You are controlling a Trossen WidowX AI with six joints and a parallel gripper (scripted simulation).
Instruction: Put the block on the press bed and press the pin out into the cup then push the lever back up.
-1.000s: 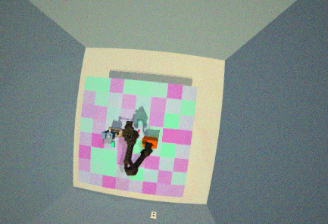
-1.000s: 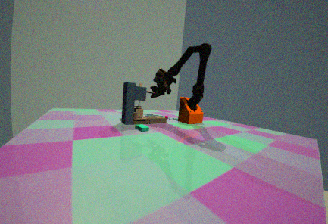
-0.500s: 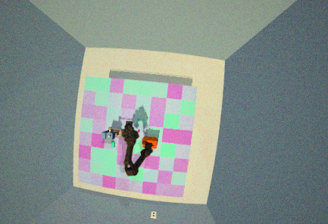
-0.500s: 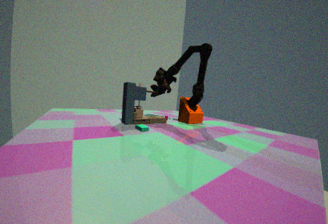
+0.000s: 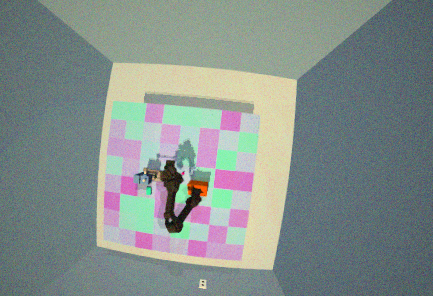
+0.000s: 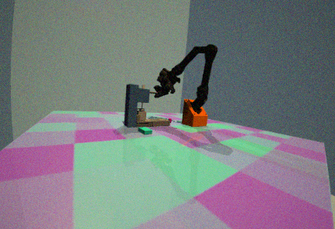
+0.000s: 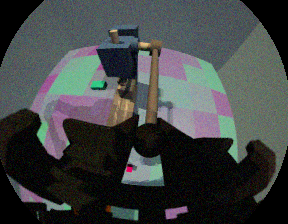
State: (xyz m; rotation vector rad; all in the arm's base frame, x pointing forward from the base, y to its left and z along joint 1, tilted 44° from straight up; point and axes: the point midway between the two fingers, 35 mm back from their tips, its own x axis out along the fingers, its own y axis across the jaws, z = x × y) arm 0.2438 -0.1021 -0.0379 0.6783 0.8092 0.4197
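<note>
- Pincer (image 5: 164,175) (image 6: 157,93) (image 7: 147,119) is nearly closed on the end of the lever (image 6: 152,93) (image 7: 153,85), maybe so it can pull down and push back up.
- Lever is a long, round, brown stick, and it sticks out from the blue-grey press (image 5: 142,179) (image 6: 131,106) (image 7: 116,57) high above the bed.
- Block (image 6: 141,116) (image 7: 126,89) is a tan, boxy thing on the press bed (image 6: 156,122) (image 7: 121,111), under the thin punch (image 6: 141,105). It sits there so the punch can reach its pin (I cannot tell if they line up just right).
- Bed is brown and flat, like wood.
- Green piece (image 5: 149,190) (image 6: 145,131) (image 7: 98,85) is flat and boxy, beside the press on the bench (image 5: 135,212) (image 6: 112,166) (image 7: 180,90) (pink and mint squares).
- Next should come a straight push back up; a sideways tug could shake the block.
</note>
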